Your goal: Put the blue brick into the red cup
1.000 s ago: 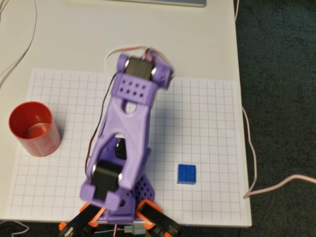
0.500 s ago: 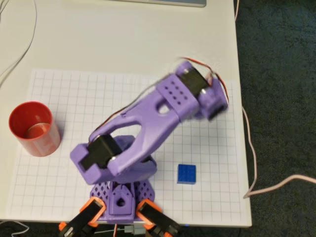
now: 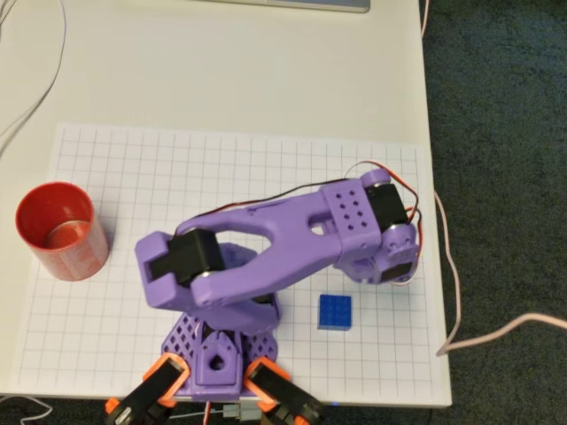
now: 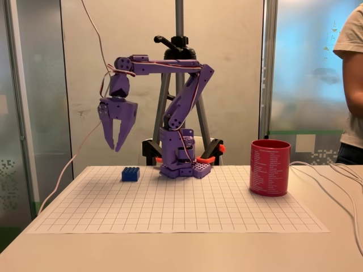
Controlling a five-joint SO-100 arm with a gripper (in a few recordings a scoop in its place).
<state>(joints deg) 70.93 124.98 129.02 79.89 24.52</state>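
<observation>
The blue brick lies flat on the grid mat right of the arm's base, and in the fixed view the blue brick sits left of the base. The red cup stands upright at the mat's left edge in the overhead view; the red cup is on the right in the fixed view. My purple gripper hangs high, pointing down, above and slightly left of the brick, its fingers closed and holding nothing. From overhead the gripper is just beyond the brick to the upper right.
The arm's base is clamped at the mat's near edge. The table's right edge is close to the gripper, with a cable hanging beside it. A tripod stands behind the arm; a person stands at the far right.
The arm has swung from the mat's middle to the right, and the gripper now hangs near the blue brick. Brick and cup have not moved.
</observation>
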